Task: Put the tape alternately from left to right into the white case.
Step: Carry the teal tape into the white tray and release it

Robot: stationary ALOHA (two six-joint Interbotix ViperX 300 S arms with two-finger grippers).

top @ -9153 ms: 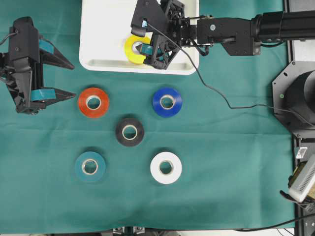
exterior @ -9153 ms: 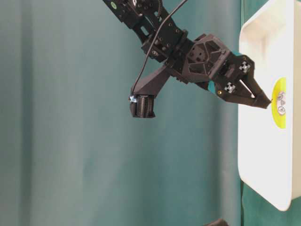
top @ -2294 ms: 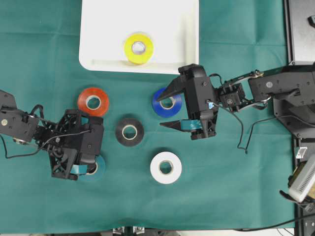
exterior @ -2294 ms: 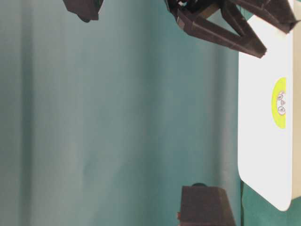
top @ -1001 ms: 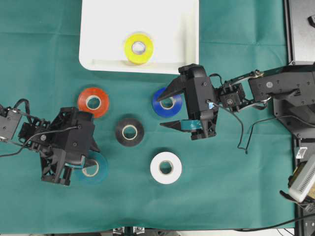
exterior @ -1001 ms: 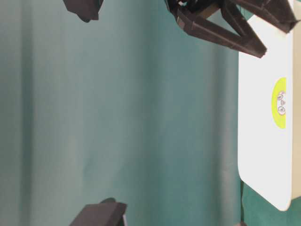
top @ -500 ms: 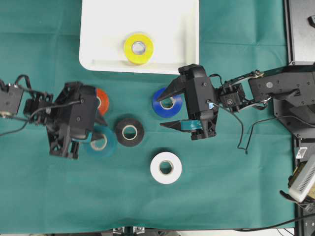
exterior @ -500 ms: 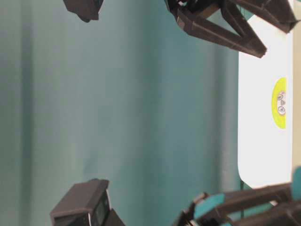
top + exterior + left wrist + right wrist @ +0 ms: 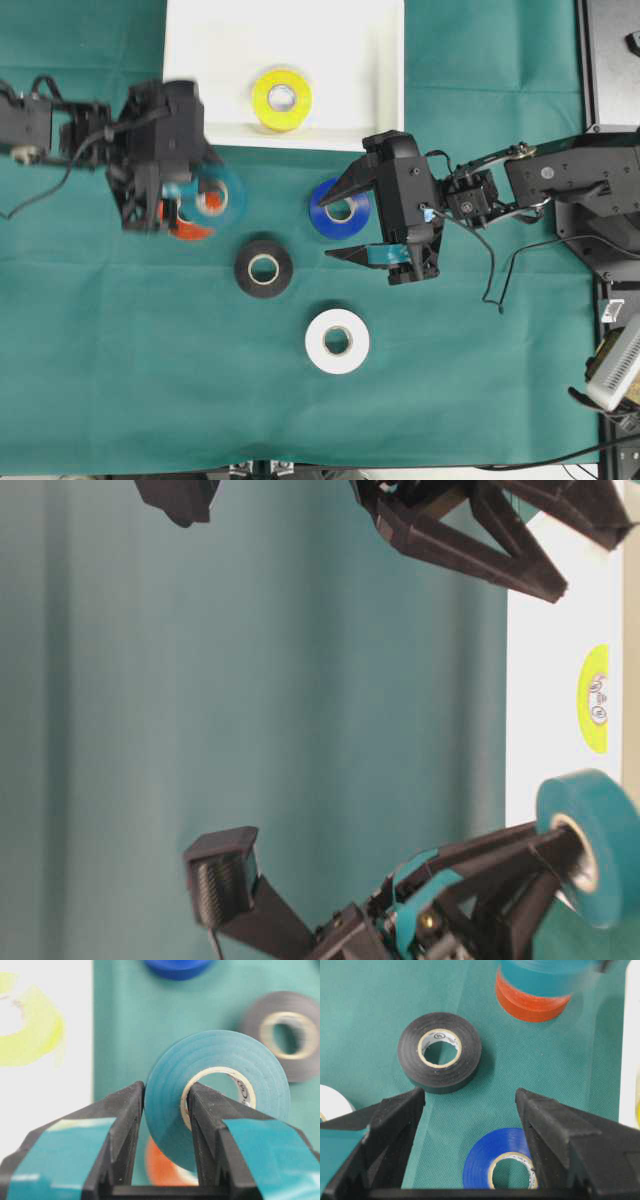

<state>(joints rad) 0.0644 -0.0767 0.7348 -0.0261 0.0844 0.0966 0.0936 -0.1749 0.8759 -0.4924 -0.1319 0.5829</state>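
One roll, the yellow tape point(image 9: 281, 98), lies in the white case point(image 9: 350, 60). My left gripper point(image 9: 165, 1110) pinches the teal tape point(image 9: 217, 1092) through its wall, aloft over the red tape point(image 9: 183, 228), just short of the case rim. Right gripper point(image 9: 470, 1105) hangs spread above the blue tape point(image 9: 500, 1162). Next I judge: carry teal over the rim, release.

Green cloth point(image 9: 480, 400) under rolls, white case point(image 9: 200, 60)

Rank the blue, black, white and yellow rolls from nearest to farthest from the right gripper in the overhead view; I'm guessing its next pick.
From the right gripper:
1. Blue roll, between its jaws.
2. Black roll, lower left.
3. White roll, below.
4. Yellow roll, in the white case.
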